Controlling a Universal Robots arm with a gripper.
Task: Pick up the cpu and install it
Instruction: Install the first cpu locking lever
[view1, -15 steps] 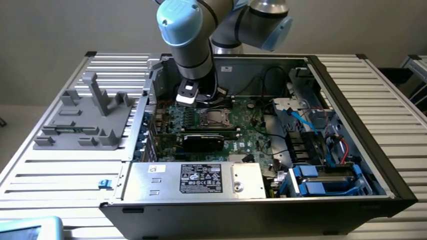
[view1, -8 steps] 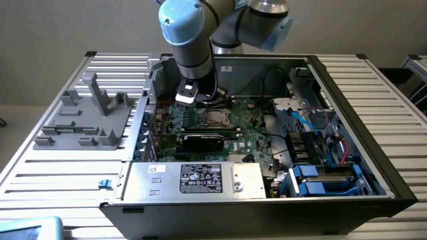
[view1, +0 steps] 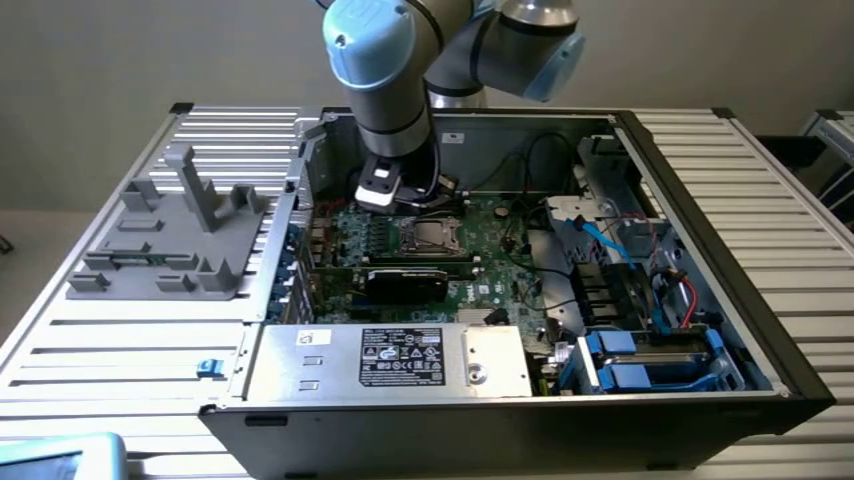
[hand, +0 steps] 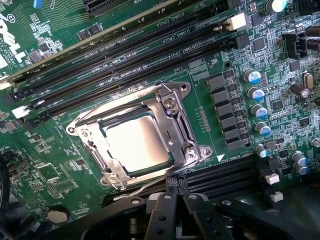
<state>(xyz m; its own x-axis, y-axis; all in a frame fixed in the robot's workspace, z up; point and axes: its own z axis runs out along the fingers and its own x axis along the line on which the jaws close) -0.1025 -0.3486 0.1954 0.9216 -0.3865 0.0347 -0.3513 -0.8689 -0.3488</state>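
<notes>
1. Arm position. In the exterior view the arm (view1: 387, 90) reaches down into the open computer case (view1: 787, 370), which lies on a slatted table (view1: 120, 350). The pincer (hand: 174, 199) hangs just above the green main board (hand: 200, 65), close to the socket frame (hand: 176, 127).

2. Pincer state. In the wrist view we see its two black fingers (hand: 160, 212) pressed together, tip against tip. Nothing sits between them, and the pincer holds no part.

3. Location of the cpu. The cpu (hand: 136, 145) lies flat inside the socket frame, with its dull silver top showing through the frame's square window. The metal frame surrounds it on all four sides. We cannot tell whether the thin wire lever (hand: 150, 186) along the frame's edge is latched.

4. Board surroundings. Long black memory slots (hand: 125, 60) run beside the frame. A row of small blue-topped capacitors (hand: 255, 93) stands near its other side.

5. Case surroundings. In the exterior view a silver box (view1: 400, 357) with a black-and-white label occupies the near edge of the case. Blue drive holders (view1: 641, 365) sit toward the exterior view's right. A grey plastic fixture (view1: 174, 240) stands on the table at the exterior view's left, well apart from the arm.
</notes>
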